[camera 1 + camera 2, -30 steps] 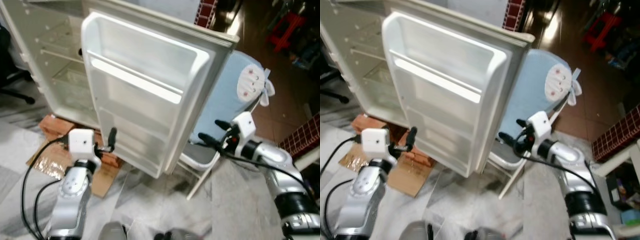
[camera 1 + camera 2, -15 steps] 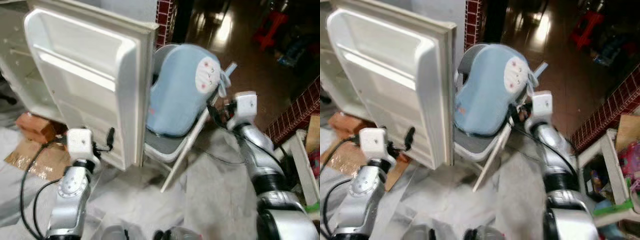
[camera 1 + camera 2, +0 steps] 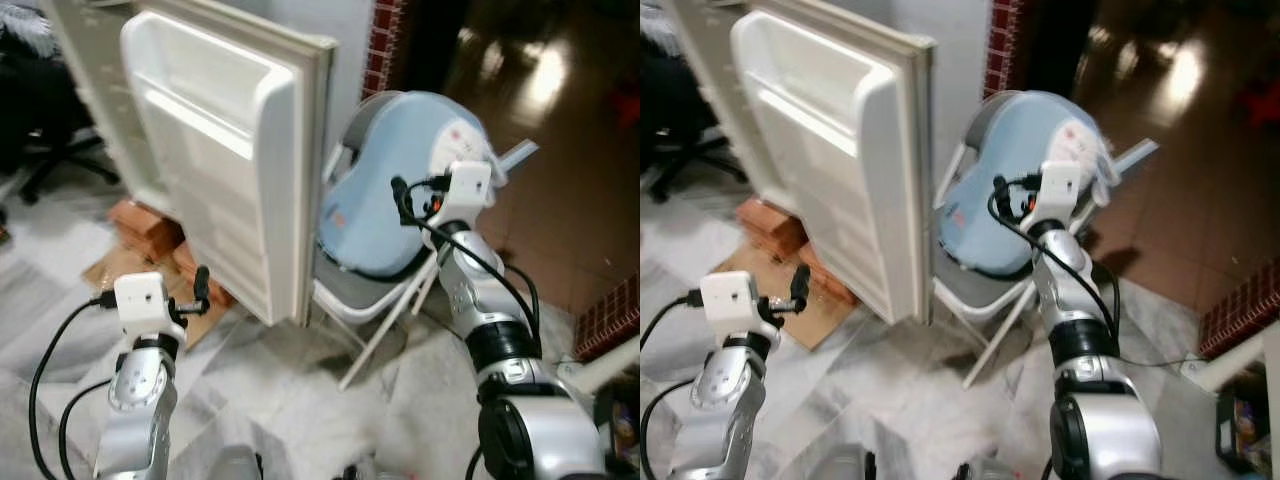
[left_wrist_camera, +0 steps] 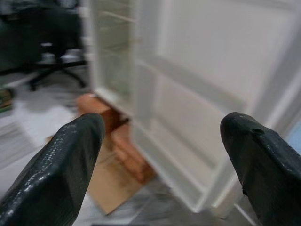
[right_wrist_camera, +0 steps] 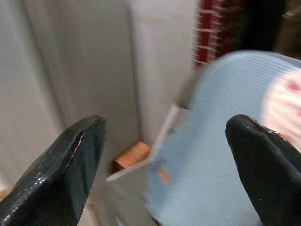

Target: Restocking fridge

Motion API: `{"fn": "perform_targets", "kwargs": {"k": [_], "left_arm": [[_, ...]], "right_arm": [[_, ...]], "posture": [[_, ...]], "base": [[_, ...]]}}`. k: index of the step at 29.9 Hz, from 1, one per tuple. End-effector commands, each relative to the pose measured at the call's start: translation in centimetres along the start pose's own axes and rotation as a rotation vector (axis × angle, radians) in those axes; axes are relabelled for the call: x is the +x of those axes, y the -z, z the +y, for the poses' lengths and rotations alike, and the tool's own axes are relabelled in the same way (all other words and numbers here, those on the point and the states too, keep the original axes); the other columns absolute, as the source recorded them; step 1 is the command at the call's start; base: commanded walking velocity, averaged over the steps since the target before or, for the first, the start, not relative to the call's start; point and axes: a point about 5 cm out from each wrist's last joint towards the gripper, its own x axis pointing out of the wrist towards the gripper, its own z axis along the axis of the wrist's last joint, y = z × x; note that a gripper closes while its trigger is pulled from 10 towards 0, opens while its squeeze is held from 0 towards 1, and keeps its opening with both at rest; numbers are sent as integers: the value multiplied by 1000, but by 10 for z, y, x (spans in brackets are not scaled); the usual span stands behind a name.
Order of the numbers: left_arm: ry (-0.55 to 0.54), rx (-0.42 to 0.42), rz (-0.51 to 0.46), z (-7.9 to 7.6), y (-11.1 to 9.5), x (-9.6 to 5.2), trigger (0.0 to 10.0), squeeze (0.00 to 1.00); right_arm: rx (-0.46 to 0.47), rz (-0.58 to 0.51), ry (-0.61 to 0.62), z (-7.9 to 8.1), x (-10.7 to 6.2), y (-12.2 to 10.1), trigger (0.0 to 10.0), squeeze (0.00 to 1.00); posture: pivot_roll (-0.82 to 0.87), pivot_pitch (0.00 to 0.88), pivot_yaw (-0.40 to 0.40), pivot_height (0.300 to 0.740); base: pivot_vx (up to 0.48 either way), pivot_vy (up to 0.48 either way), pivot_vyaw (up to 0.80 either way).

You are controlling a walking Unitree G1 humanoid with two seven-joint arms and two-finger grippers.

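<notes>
fridge door [image 3: 235, 150]: smooth glossy white plastic | chair cover [image 3: 400, 200]: matt blue cloth | floor [image 3: 300, 400]: polished marble

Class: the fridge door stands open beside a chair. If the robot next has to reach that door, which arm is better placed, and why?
Probably the left. The left gripper hovers just before the fridge door, jaws open. The right gripper is raised at the chair.

No readable text or labels.

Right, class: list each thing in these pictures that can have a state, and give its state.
Fridge door: open, shelves bare.
Folding chair: unfolded, upright, light blue cushion on it.
Left gripper: open, holding nothing.
Right gripper: open, raised by the cushion.
Cardboard: flat on the floor.
</notes>
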Motion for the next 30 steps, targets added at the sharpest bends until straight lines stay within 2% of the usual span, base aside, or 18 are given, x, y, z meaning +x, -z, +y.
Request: {"fn": "perform_targets", "kwargs": {"k": [1, 9, 16, 26, 30], "left_arm": [[4, -3, -17, 0, -5, 3, 10000, 0], [33, -16, -19, -4, -4, 2, 10000, 0], [38, -24, -19, -5, -4, 2, 10000, 0], [42, -33, -7, -6, -3, 2, 10000, 0], [51, -31, -5, -7, -2, 2, 10000, 0]], "right_arm": [[-5, -16, 30, -3, 1, -3, 10000, 0], [-72, -72, 146, -14, -8, -7, 10000, 0], [-76, -67, 162, -15, -8, -6, 10000, 0], [-65, -75, 168, -7, -2, -11, 10000, 0], [5, -69, 127, 4, 3, -13, 10000, 0]], "posture": [[93, 37, -63, 740], [85, 41, -64, 740], [84, 47, -63, 740], [85, 52, -67, 740], [86, 53, -66, 740]], "base": [[315, 0, 0], [407, 0, 0], [433, 0, 0], [0, 0, 0], [0, 0, 0]]}}
